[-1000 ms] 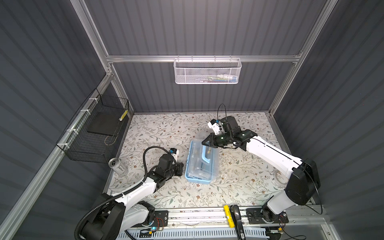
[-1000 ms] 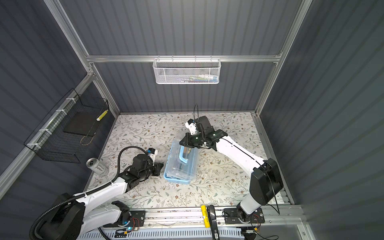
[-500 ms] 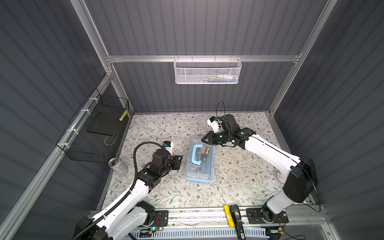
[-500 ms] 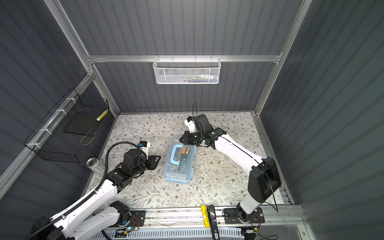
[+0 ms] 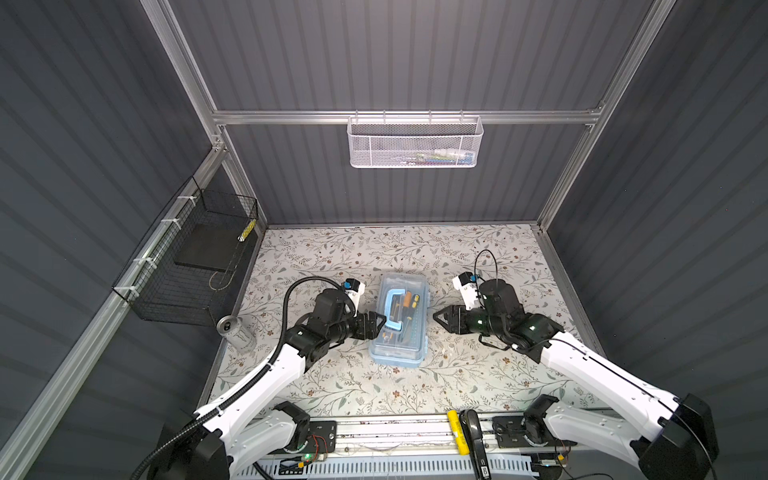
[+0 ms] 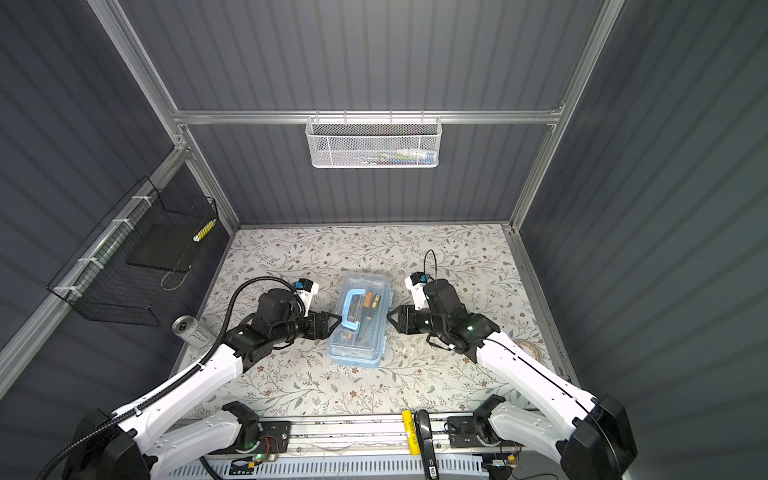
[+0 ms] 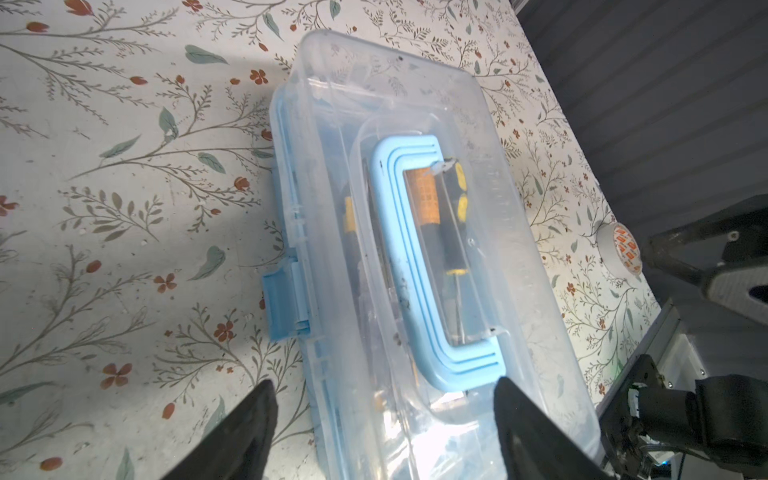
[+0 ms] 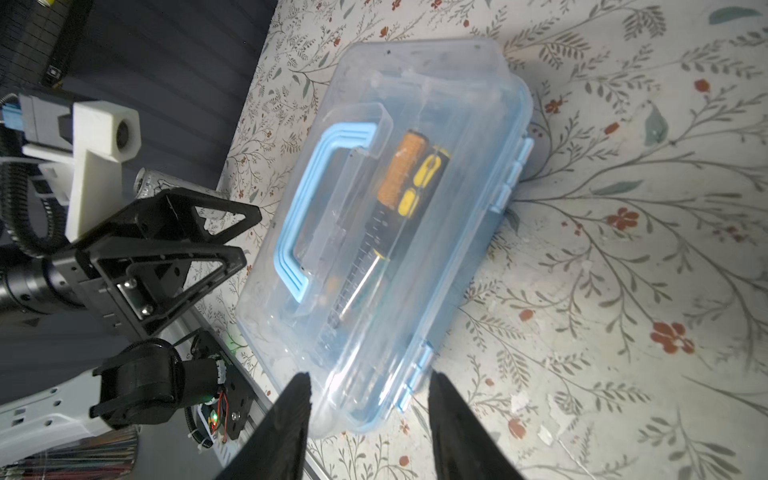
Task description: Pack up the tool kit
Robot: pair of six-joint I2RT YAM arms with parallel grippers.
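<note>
Around the tool kit, the left tool blocks 9 o'clock and the right tool 3 o'clock; the tabletop at 12 and 6 is free. A can stands beyond 9.

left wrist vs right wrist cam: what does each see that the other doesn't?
Left wrist only: the blue latch of the tool kit. Right wrist only: its hinges, the can and the left gripper, jaws apart. Both: the tool kit, lid down, on the floral table, blue handle on top, screwdrivers inside.
</note>
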